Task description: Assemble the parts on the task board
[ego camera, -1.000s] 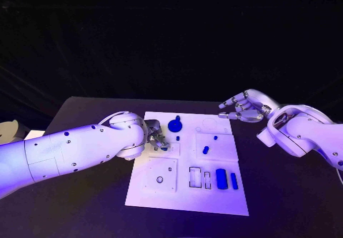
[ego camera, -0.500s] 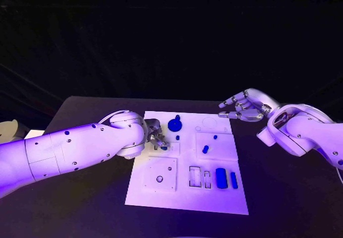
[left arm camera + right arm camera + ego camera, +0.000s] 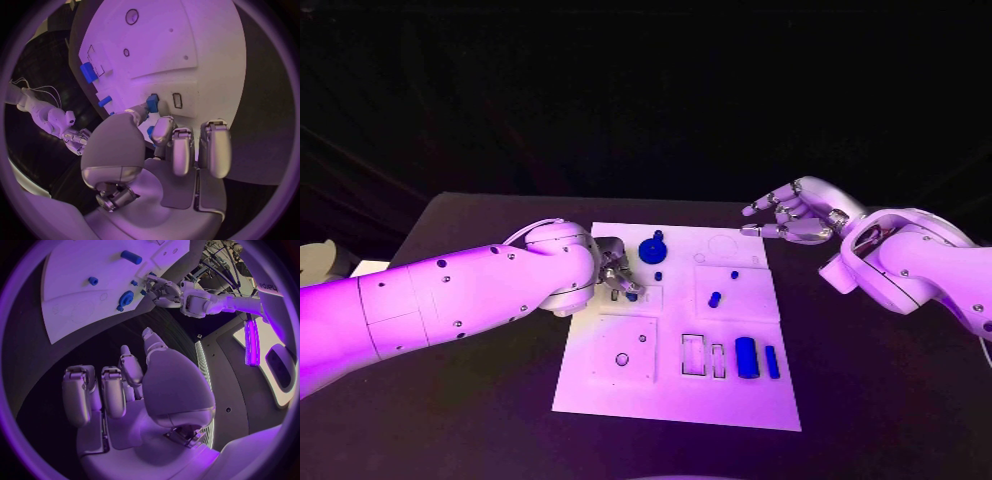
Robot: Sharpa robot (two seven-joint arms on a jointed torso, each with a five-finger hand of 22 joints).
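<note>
The black bench [image 3: 473,420] carries the white task board [image 3: 678,395], which lies between the two arms. The left arm [image 3: 430,300] reaches in low across the bench, its bulk covering the board's near-left edge, and its left hand [image 3: 617,275] is turned down onto the board's upper left area. In the left wrist view the left hand [image 3: 159,145] has its fingers [image 3: 181,150] curled forward, and a small blue part [image 3: 152,103] sits at the tips of the thumb and the nearest finger, pinched there just over the board; how firmly it is gripped is hard to make out. The right arm [image 3: 920,270] is bent beside the board's far-right corner, with the right hand [image 3: 795,215] raised off the board, fingers apart and loosely curved, holding nothing; the right wrist view shows the same hand [image 3: 125,385] with nothing between its fingers. Beyond the left fingers stands a round blue part [image 3: 653,250]. Toward the right fingers lies a short blue peg [image 3: 714,299], and nearer the board's front edge stand two blue bars [image 3: 747,360]. Smaller details in the board's recesses are too small to tell.
</note>
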